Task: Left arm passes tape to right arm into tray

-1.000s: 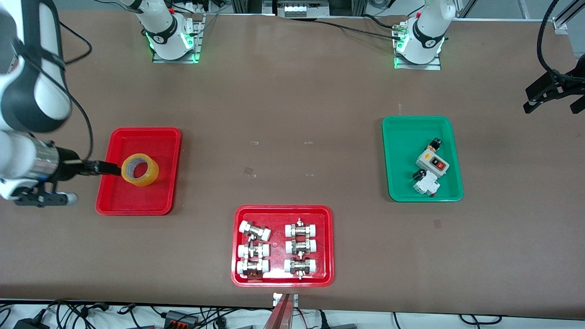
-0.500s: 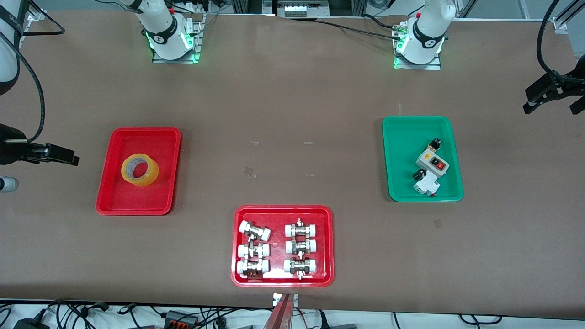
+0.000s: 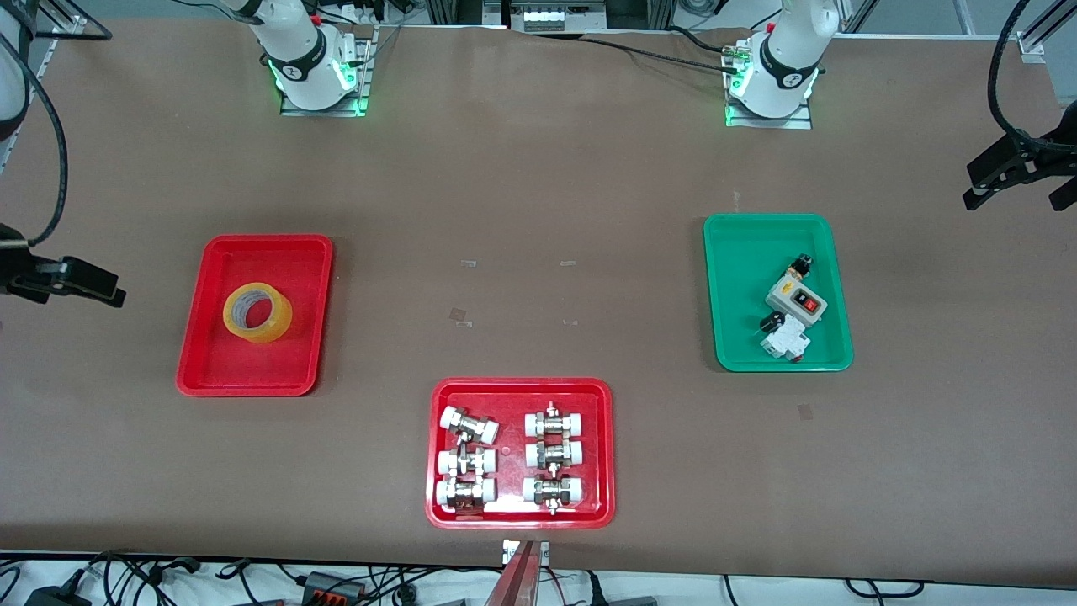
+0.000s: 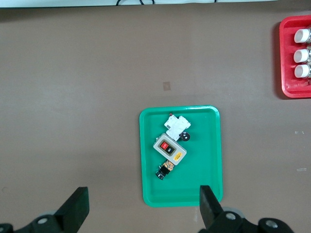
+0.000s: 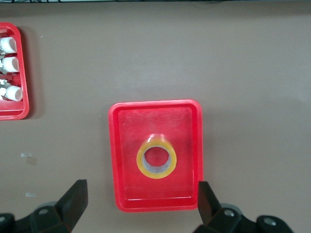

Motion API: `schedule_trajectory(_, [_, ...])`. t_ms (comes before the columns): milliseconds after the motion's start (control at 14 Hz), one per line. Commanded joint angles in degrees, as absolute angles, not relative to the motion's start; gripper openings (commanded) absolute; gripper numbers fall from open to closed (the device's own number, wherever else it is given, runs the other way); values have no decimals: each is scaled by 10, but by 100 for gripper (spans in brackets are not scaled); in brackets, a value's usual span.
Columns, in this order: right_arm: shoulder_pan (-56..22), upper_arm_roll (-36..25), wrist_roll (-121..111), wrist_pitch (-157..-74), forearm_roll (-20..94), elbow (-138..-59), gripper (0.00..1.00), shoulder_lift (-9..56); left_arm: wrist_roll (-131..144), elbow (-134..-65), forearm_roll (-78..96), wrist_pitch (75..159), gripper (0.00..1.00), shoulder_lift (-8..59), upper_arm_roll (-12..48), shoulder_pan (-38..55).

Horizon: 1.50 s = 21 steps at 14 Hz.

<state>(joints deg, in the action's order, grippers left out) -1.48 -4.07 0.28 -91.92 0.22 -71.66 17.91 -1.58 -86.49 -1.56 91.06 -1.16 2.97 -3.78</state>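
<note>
While both arms hang clear of the trays, the roll of yellow translucent packing tape [image 3: 257, 313] with a white inner core lies flat inside the plain red rectangular plastic tray [image 3: 217, 375], touching no gripper. In the right wrist view the tape [image 5: 156, 159] sits near the middle of this tray [image 5: 120, 195].

Taking that tray as the landmark:
- The right arm's black gripper [image 3: 84, 283] hangs over bare brown table [image 3: 522, 185] just off the tray's edge, toward the right arm's end. Its fingers [image 5: 73, 200] are spread apart and hold nothing.
- A second red tray of white-capped metal fittings [image 3: 520, 453] lies nearer the front camera, toward the left arm's end.
- A green plastic tray [image 3: 740, 252] holding small electrical parts lies well apart, toward the left arm's end.
- The left arm's black gripper [image 3: 1014, 172] waits over the table near that green tray [image 4: 204, 160], fingers [image 4: 75, 208] spread and empty.
</note>
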Motion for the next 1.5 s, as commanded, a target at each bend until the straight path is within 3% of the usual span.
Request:
schedule_trajectory(0, [-16, -41, 11, -939, -9, -787, 100, 121, -18, -848, -18, 906, 100, -4, 31, -36])
schedule_trajectory(1214, [-35, -71, -7, -918, -7, -787, 100, 116, -14, -848, -17, 904, 100, -4, 32, -36])
schedule_trajectory(1429, [-36, -71, -3, -951, -8, -870, 100, 71, -13, -848, -17, 876, 100, -5, 32, -36])
